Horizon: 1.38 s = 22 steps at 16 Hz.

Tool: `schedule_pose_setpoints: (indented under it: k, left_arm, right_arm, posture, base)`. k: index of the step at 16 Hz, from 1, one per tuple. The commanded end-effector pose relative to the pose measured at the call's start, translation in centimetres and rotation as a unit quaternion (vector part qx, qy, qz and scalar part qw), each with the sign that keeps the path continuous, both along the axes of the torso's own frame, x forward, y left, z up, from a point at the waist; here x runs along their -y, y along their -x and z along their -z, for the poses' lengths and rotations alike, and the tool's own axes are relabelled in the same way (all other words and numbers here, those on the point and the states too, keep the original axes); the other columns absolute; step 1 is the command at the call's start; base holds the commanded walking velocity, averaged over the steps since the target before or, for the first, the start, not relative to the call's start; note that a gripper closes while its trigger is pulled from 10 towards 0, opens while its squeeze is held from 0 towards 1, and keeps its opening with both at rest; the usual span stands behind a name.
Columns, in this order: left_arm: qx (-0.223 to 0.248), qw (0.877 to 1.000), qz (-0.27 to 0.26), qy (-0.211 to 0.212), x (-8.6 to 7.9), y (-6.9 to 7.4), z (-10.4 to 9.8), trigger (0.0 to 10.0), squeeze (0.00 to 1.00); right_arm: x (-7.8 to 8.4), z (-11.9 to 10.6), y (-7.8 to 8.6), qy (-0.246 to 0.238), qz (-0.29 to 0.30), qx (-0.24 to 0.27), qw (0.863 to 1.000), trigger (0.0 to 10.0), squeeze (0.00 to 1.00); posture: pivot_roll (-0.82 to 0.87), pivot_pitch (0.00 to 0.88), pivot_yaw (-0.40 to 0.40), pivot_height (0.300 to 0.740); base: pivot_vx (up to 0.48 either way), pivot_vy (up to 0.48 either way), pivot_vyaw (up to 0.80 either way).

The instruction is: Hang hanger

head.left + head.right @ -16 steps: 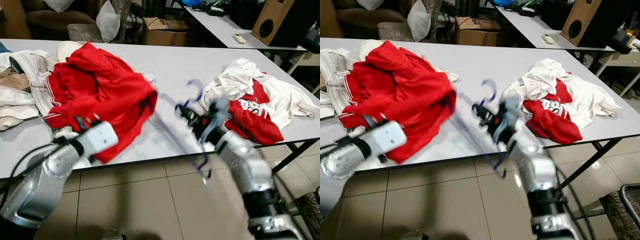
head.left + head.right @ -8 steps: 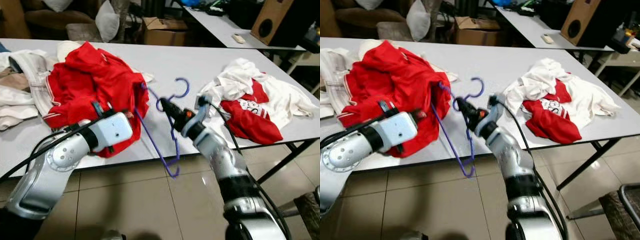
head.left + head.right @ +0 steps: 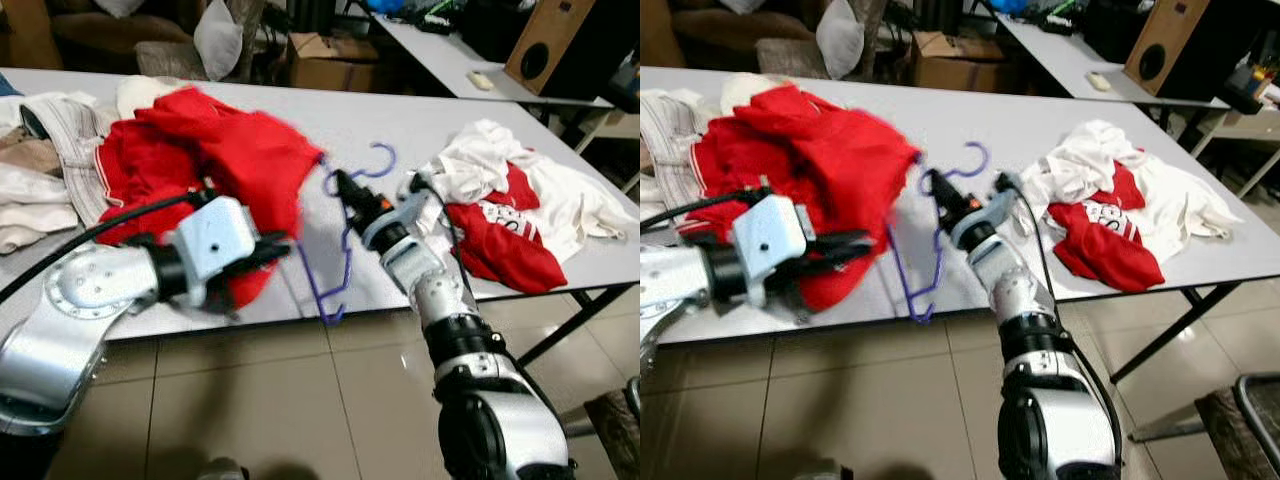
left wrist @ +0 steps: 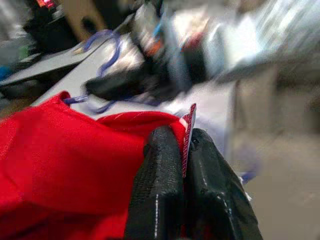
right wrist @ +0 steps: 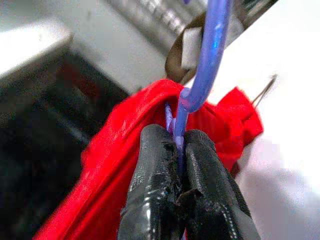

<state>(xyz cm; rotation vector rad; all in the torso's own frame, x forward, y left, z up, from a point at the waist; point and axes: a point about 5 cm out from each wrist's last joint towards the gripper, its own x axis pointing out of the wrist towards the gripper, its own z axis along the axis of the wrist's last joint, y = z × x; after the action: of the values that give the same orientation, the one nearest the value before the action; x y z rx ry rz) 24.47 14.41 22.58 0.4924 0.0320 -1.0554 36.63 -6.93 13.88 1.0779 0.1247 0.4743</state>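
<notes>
1. The left gripper [image 3: 285,243] hangs above the near edge of the grey table [image 3: 330,125], its two black fingers [image 4: 157,185] pressed together on a fold of the red garment [image 3: 225,150]; a small white tag of the cloth pokes up between them in the left wrist view.
2. The red garment rises from this pinch and spreads away behind the left gripper, part lifted off the table and part lying on it.
3. Just beside the left gripper, on its right, the right gripper [image 3: 345,190] is clamped on the purple hanger [image 3: 335,250] at the neck below the hook, fingers [image 5: 157,200] shut tight on the thin plastic.
4. The hanger's hook curls up beyond the right gripper's tips; its body hangs down below them, past the table edge, toward the tiled floor [image 3: 300,400].
5. In the right wrist view the red cloth lies directly behind the hanger's neck, touching or nearly so.
6. To the right of the right gripper lies a heap of white and red clothes [image 3: 510,200].
7. Far to the left of the left gripper lie pale striped clothes [image 3: 45,150].
8. Beyond the table stand a cardboard box [image 3: 330,62] and a wooden speaker [image 3: 545,45].
</notes>
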Motion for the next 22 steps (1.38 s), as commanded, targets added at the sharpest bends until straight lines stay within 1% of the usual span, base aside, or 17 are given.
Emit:
schedule_pose_setpoints:
  k: [1,2,3,5,6,7,9,10,12,14,15,17,18,19,20,21,22]
  left_arm:
    - [-0.009,0.999,0.033,0.023,0.8,0.5,-0.8,0.0,0.00]
    - [-0.060,0.995,0.062,0.047,1.3,1.0,-0.8,0.0,0.00]
    - [-0.082,0.993,0.081,0.037,1.3,1.4,-0.5,0.0,0.00]
    - [-0.073,0.996,0.025,-0.050,-0.1,0.2,1.2,0.0,0.00]
    - [-0.072,0.997,0.018,-0.035,-0.1,0.0,0.9,0.0,0.00]
    - [-0.074,0.997,0.026,0.005,0.4,0.0,0.0,0.0,0.00]
    - [-0.078,0.994,0.046,0.053,1.2,0.2,-1.1,0.0,0.00]
    - [-0.085,0.988,0.077,0.103,2.4,0.5,-2.0,0.0,0.00]
    - [-0.107,0.974,0.106,0.172,4.2,0.5,-2.5,0.0,0.00]
    - [-0.126,0.953,0.122,0.248,6.0,0.5,-3.3,0.0,0.00]
    - [-0.118,0.947,0.098,0.282,5.9,-0.2,-4.0,0.0,0.00]
    - [-0.070,0.943,-0.005,0.325,4.5,-3.0,-5.5,0.0,0.00]
    - [-0.069,0.924,-0.030,0.374,3.7,-3.9,-6.7,0.0,0.00]
    - [-0.080,0.903,-0.023,0.422,3.4,-4.1,-7.7,0.0,0.00]
    - [-0.082,0.895,-0.016,0.438,3.3,-4.1,-8.2,0.0,0.00]
    - [-0.078,0.899,-0.016,0.431,3.1,-4.1,-8.2,0.0,0.00]
    - [-0.062,0.921,-0.030,0.383,2.5,-4.2,-7.8,0.0,0.00]
  right_arm:
    - [-3.3,-2.3,-0.2,-0.063,-0.010,0.016,0.998,10.0,0.00]
    - [-3.7,-3.0,-0.4,-0.100,0.001,0.006,0.995,10.0,0.00]
    - [-4.0,-3.4,-0.5,-0.124,0.004,-0.002,0.992,10.0,0.00]
    - [-4.5,-4.4,-0.6,-0.166,-0.004,-0.006,0.986,10.0,0.00]
    - [-4.5,-4.6,-0.7,-0.180,-0.001,-0.010,0.984,10.0,0.00]
    - [-4.5,-4.7,-0.8,-0.171,0.000,-0.005,0.985,10.0,0.00]
    - [-4.6,-4.7,-0.8,-0.157,0.003,-0.002,0.988,10.0,0.00]
    - [-4.6,-4.7,-1.0,-0.161,0.015,-0.010,0.987,10.0,0.00]
    - [-4.5,-4.7,-1.3,-0.179,0.038,-0.029,0.983,10.0,0.00]
    - [-4.6,-4.5,-1.4,-0.192,0.049,-0.049,0.979,10.0,0.00]
    - [-5.0,-4.4,-1.3,-0.176,0.037,-0.054,0.982,10.0,0.00]
    - [-6.5,-3.9,-0.6,-0.097,-0.014,-0.043,0.994,10.0,0.00]
    - [-6.9,-3.6,-0.1,-0.075,-0.028,-0.034,0.996,10.0,0.00]
    - [-6.8,-3.5,0.0,-0.084,-0.025,-0.039,0.995,10.0,0.00]
    - [-6.6,-3.5,-0.1,-0.101,-0.019,-0.048,0.994,10.0,0.00]
    - [-6.3,-3.5,-0.2,-0.111,-0.013,-0.053,0.992,10.0,0.00]
    - [-5.6,-3.7,-0.4,-0.138,-0.004,-0.058,0.989,10.0,0.00]
  posture:
    - [0.17,0.000,-0.163,0.740]
    - [0.17,0.000,-0.160,0.740]
    - [0.17,0.000,-0.159,0.740]
    - [0.17,0.000,-0.152,0.740]
    - [0.17,0.000,-0.150,0.740]
    - [0.17,0.000,-0.149,0.740]
    - [0.16,0.000,-0.148,0.740]
    - [0.16,0.000,-0.149,0.740]
    - [0.16,0.000,-0.149,0.740]
    - [0.16,0.000,-0.147,0.740]
    - [0.16,0.000,-0.145,0.740]
    - [0.15,0.000,-0.142,0.740]
    - [0.14,0.000,-0.138,0.740]
    - [0.13,0.000,-0.134,0.740]
    - [0.13,0.000,-0.133,0.740]
    - [0.12,0.000,-0.127,0.740]
    - [0.11,0.000,-0.120,0.740]
  base:
    - [0.000,0.000,0.00]
    - [0.000,0.000,0.00]
    - [0.000,0.000,0.00]
    - [0.000,0.000,0.00]
    - [0.000,0.000,0.00]
    - [0.000,0.000,0.00]
    - [0.000,0.000,0.00]
    - [0.000,0.000,0.00]
    - [0.000,0.000,0.00]
    - [0.000,0.000,0.00]
    - [0.000,0.000,0.00]
    - [0.000,0.000,0.00]
    - [0.000,0.000,0.00]
    - [0.000,0.000,0.00]
    - [0.000,0.000,0.00]
    - [0.000,0.000,0.00]
    - [0.000,0.000,0.00]
